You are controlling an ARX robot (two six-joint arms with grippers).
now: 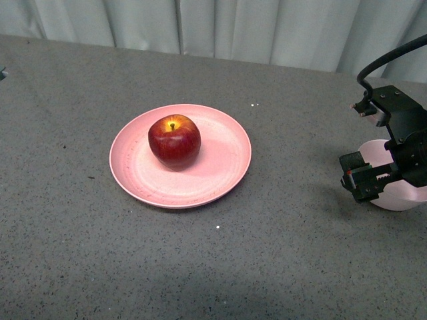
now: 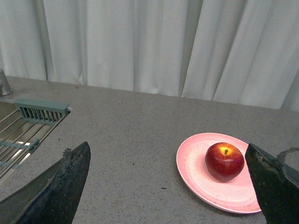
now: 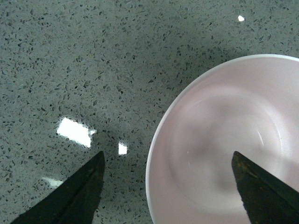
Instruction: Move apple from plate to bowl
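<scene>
The dark red apple sits upright on the salmon-pink plate, a little left of the counter's middle. At the far right the pale pink bowl stands empty, partly hidden behind my right gripper. That gripper is open and hovers over the bowl's near rim. In the right wrist view the bowl lies under the spread right gripper. My left gripper is open and holds nothing. Ahead of it lie the apple and plate. It is out of the front view.
The grey speckled counter runs to a pale curtain at the back. In the left wrist view a sink with a wire rack lies off to one side of the plate.
</scene>
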